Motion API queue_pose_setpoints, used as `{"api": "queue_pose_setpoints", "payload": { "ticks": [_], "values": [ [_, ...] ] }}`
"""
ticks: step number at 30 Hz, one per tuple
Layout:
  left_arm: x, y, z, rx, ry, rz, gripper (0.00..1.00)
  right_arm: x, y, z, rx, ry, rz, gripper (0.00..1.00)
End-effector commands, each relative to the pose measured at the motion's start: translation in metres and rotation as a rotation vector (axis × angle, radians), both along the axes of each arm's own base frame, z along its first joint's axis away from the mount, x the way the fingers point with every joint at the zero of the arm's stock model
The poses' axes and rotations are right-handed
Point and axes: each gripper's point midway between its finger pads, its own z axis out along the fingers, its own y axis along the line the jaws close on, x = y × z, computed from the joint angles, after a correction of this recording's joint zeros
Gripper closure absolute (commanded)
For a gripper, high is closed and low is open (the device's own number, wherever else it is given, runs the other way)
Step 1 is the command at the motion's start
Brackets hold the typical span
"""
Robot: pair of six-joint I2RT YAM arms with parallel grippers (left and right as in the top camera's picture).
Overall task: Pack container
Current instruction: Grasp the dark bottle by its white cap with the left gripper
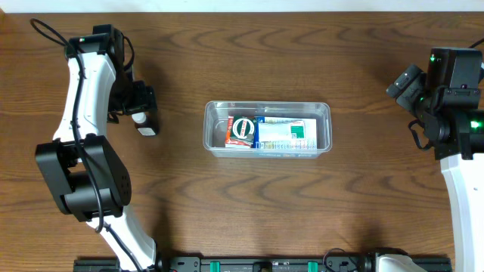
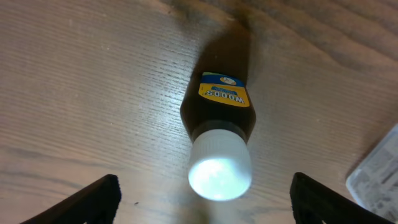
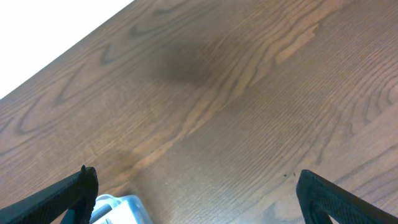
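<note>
The clear container sits mid-table with small boxes and a round green-topped item inside. A dark brown bottle with a yellow label and a white cap stands on the wood to its left. My left gripper hangs over it, open. The cap lies between the fingers and touches neither. From overhead the left gripper covers part of the bottle, and the cap and lower body show. My right gripper is open at the far right, with nothing between its fingers.
A corner of the container shows at the right edge of the left wrist view. Another corner lies near the lower left of the right wrist view. Bare wood separates the bottle from the container.
</note>
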Motion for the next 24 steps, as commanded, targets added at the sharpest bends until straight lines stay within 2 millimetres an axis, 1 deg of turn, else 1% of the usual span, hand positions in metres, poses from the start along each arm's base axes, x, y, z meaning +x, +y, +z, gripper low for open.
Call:
{"api": "queue_pose_setpoints", "payload": {
  "ticks": [1,5,7,8,12,17,24],
  "values": [
    [-0.002,-0.001,-0.013,-0.008,0.03,-0.017,0.2,-0.001,-0.003,0.002,-0.017,0.001,-0.004,0.01],
    [0.001,0.0,-0.014,-0.006,0.018,-0.017,0.32,-0.001,-0.003,0.002,-0.017,0.001,-0.004,0.01],
    [0.003,0.0,-0.014,-0.005,0.011,-0.017,0.41,-0.001,-0.003,0.002,-0.017,0.001,-0.004,0.01],
    [0.003,0.0,-0.014,-0.005,0.011,-0.017,0.43,-0.001,-0.003,0.002,-0.017,0.001,-0.004,0.01],
    [0.004,0.0,-0.014,-0.005,0.007,-0.017,0.46,-0.001,-0.003,0.002,-0.017,0.001,-0.004,0.01],
    [0.004,0.0,-0.017,-0.009,0.004,-0.016,0.46,-0.001,-0.003,0.002,-0.017,0.001,-0.004,0.01],
    [0.01,-0.011,-0.017,-0.07,-0.022,-0.014,0.46,-0.001,-0.003,0.002,-0.017,0.001,-0.004,0.01]
  ]
}}
